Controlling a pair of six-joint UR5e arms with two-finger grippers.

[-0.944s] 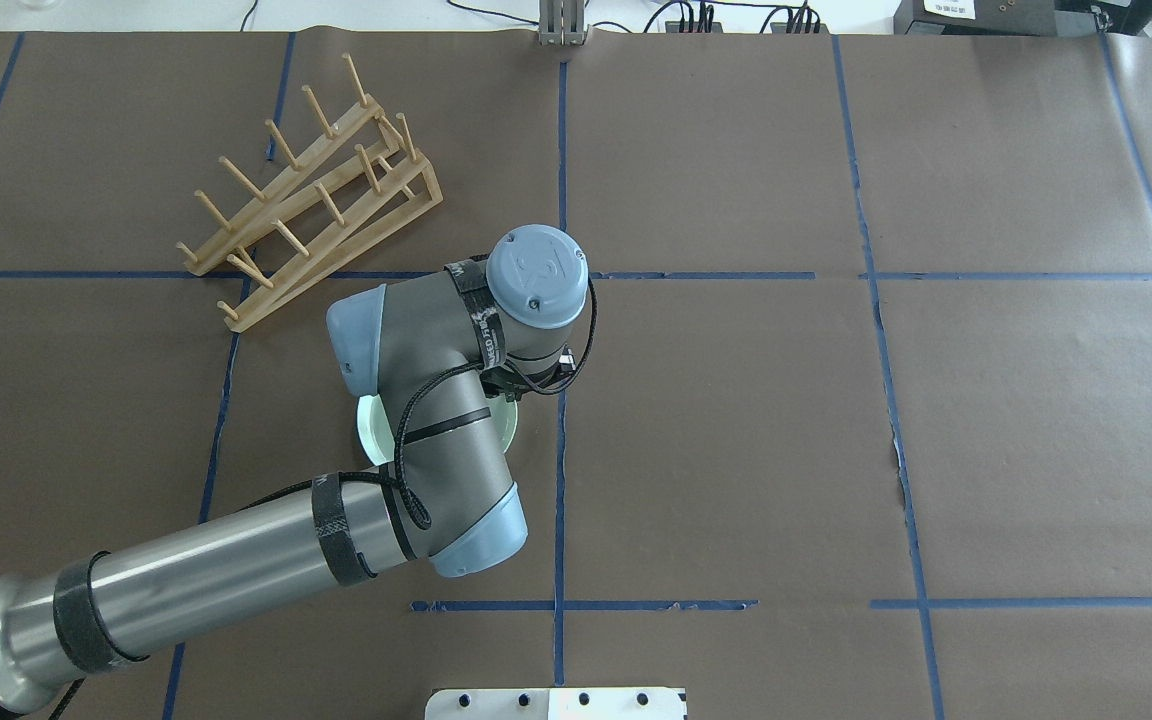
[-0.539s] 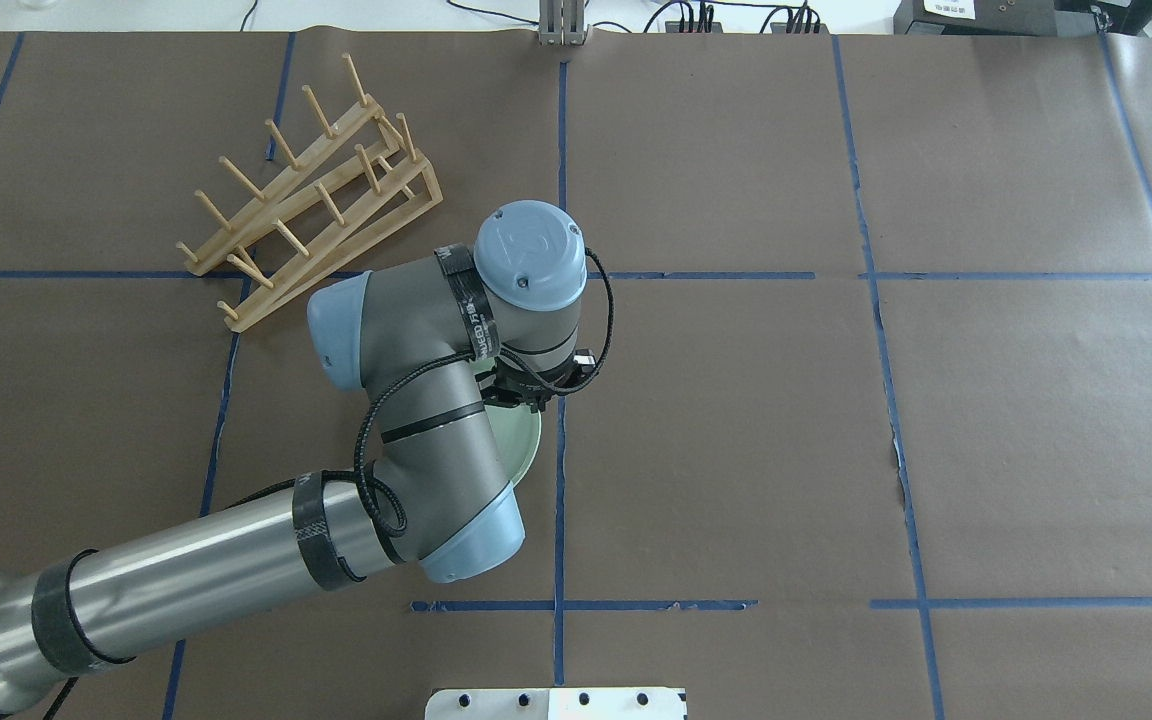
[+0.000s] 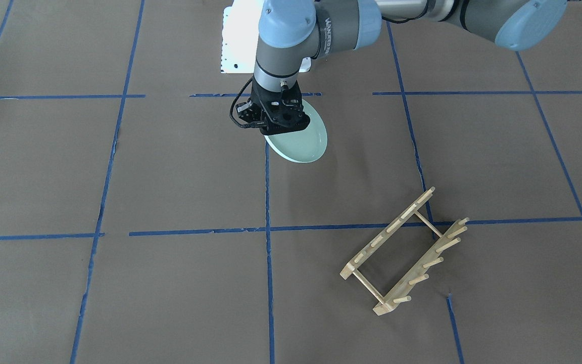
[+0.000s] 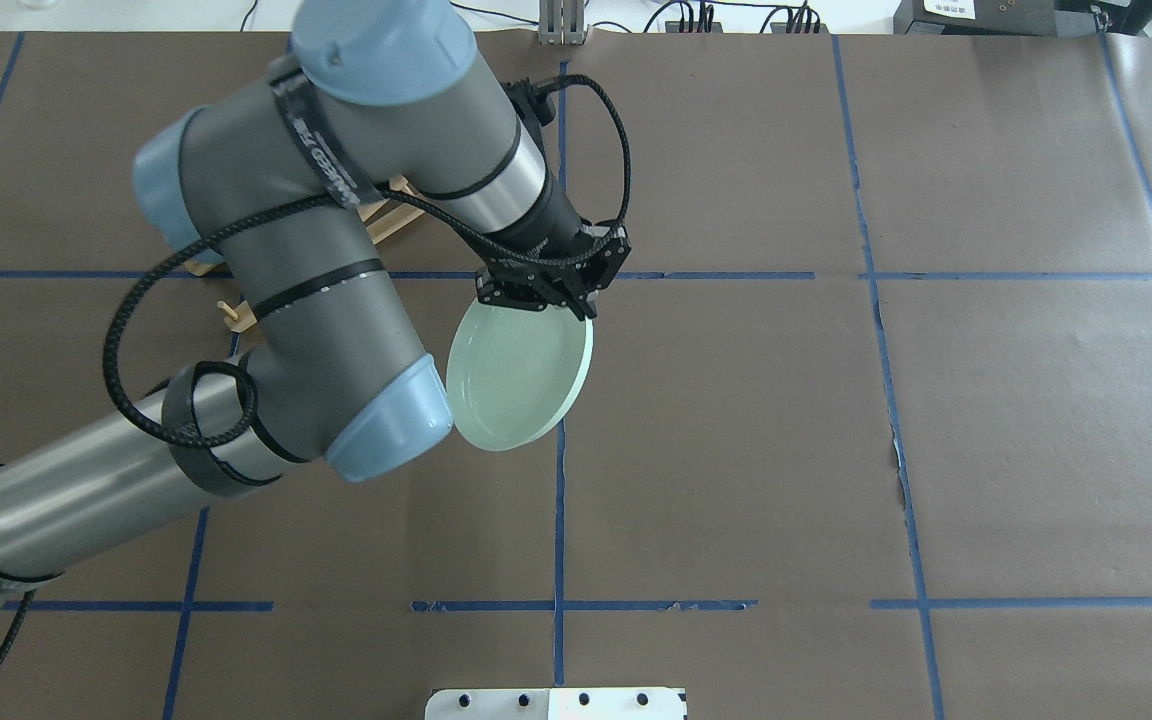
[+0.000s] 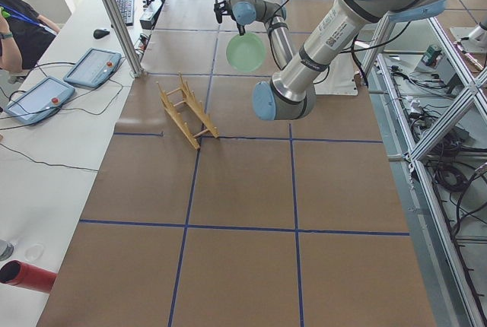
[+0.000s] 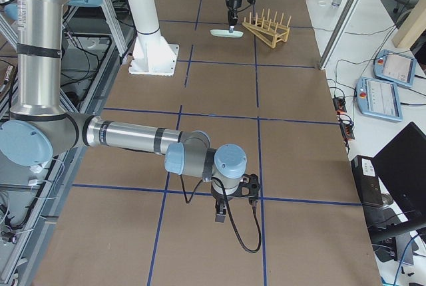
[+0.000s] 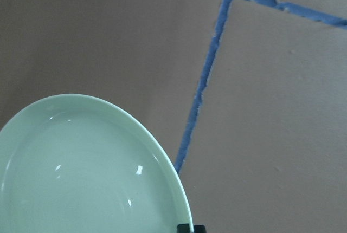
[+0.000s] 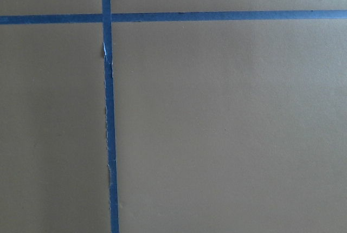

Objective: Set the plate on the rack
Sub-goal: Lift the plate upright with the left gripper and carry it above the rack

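My left gripper is shut on the rim of the pale mint-green plate and holds it in the air, tilted, above the table's middle. The plate also shows in the front view below the gripper, and it fills the lower left of the left wrist view. The wooden rack stands on the table apart from the plate; in the overhead view my left arm hides most of it. My right gripper shows only in the right side view, low over the table; I cannot tell whether it is open or shut.
Brown paper with blue tape lines covers the table. A white base plate sits at the near edge. Tablets and cables lie on the side bench beyond the rack.
My left arm has risen and swung toward the rack's side, lifting the plate off the table. The plate, mostly hidden under the arm before, now hangs tilted in plain view.
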